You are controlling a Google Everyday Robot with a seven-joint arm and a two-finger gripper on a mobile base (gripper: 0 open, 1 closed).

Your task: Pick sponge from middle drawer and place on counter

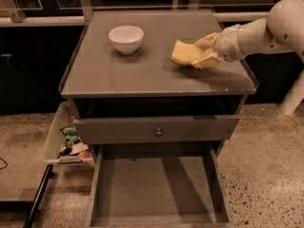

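The pale-yellow sponge (182, 52) is at the right side of the grey counter (137, 72), low over or touching its surface. My gripper (196, 54) reaches in from the right on the white arm and is opening at the sponge's right end, one yellowish finger above and one below it. The middle drawer (156, 189) is pulled out below, and its flat grey floor is bare.
A white bowl (126, 38) stands at the back left of the counter. A closed drawer front with a round knob (158, 132) sits above the open drawer. A clear bin with snack packets (70, 140) lies on the floor at left, beside a black pole (38, 198).
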